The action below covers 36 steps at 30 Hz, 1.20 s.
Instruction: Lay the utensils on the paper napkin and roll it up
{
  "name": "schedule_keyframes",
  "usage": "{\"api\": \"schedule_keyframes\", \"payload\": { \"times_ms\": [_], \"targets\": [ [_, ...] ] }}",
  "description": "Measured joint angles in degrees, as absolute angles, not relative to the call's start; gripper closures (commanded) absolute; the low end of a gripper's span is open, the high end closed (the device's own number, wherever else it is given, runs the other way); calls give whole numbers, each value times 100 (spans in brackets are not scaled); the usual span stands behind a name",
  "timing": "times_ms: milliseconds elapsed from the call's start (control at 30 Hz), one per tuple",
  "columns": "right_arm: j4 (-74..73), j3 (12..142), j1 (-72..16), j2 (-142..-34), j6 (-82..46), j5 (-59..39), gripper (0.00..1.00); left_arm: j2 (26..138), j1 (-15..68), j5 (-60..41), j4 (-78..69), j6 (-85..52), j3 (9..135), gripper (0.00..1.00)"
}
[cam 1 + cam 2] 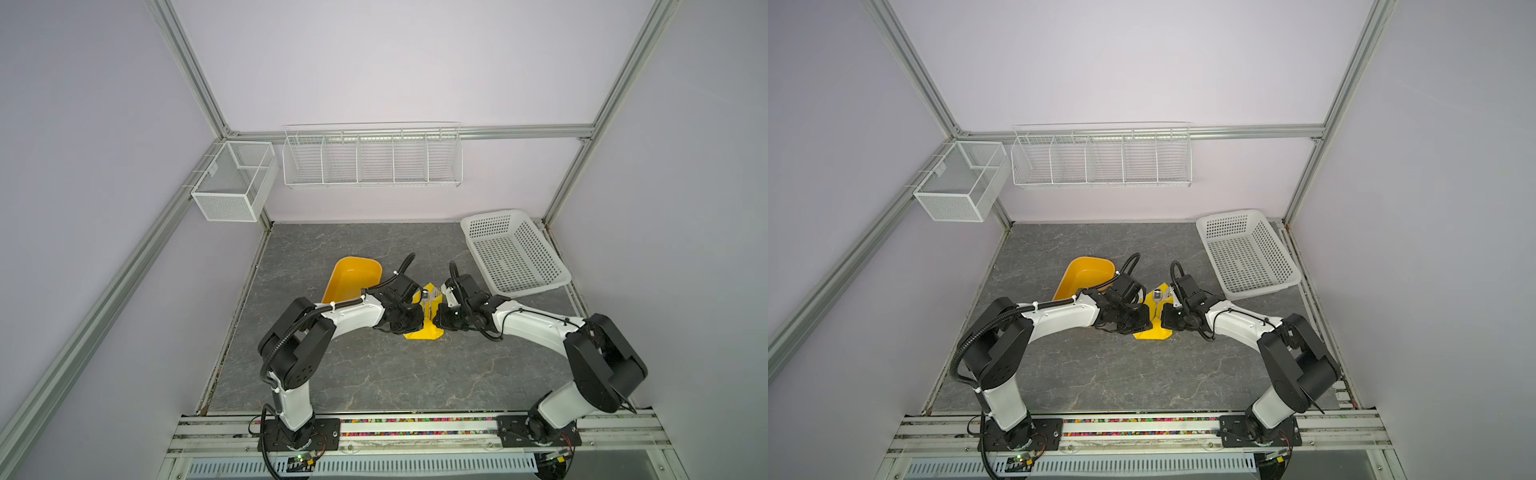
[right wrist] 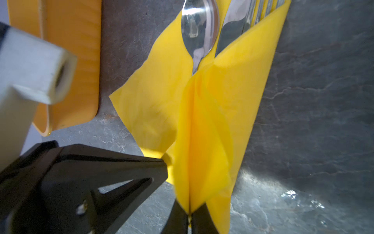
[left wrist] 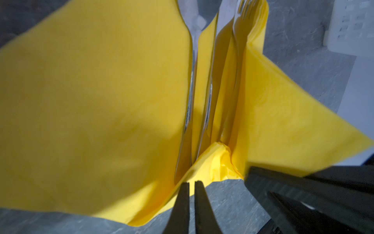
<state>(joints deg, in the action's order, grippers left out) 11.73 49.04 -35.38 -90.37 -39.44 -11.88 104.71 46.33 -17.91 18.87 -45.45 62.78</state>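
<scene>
The yellow paper napkin (image 1: 422, 332) (image 1: 1152, 332) lies mid-table between both arms, its sides drawn up round the utensils (image 1: 428, 299) (image 1: 1157, 296). In the right wrist view a spoon (image 2: 199, 30) and a fork (image 2: 232, 26) stick out of the napkin's (image 2: 232, 101) far end. Slim silver handles (image 3: 188, 113) show inside the napkin's (image 3: 101, 101) fold in the left wrist view. My left gripper (image 3: 191, 182) (image 1: 417, 320) is shut, its tips on the napkin's near edge. My right gripper (image 2: 189, 212) (image 1: 436, 320) is shut on a raised fold of it, close beside the left one.
An orange-yellow tub (image 1: 353, 278) (image 2: 70, 60) stands just left of the napkin, behind the left arm. A white perforated basket (image 1: 515, 253) (image 1: 1246, 253) sits at the back right. A wire rack (image 1: 372, 160) and a mesh box (image 1: 232, 183) hang on the walls.
</scene>
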Motion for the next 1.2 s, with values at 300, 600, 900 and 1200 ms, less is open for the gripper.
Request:
{"api": "schedule_keyframes", "payload": {
  "times_ms": [300, 600, 900, 1200],
  "targets": [
    [945, 4910, -3594, -9137, -4136, -1302, 90, 10696, 4589, -1778, 1920, -4545, 6289, 91],
    [711, 5142, -3723, -9421, -4278, -1446, 81, 10696, 4574, -1774, 1916, -4545, 6311, 91],
    [558, 5144, -3739, -9465, -4351, -1533, 69, 10648, 4547, -1691, 1953, -4598, 6309, 91],
    [375, 4901, -3739, -9463, -4348, -1664, 69, 9929, 4300, -1586, 1979, -4748, 6158, 82]
  ]
}}
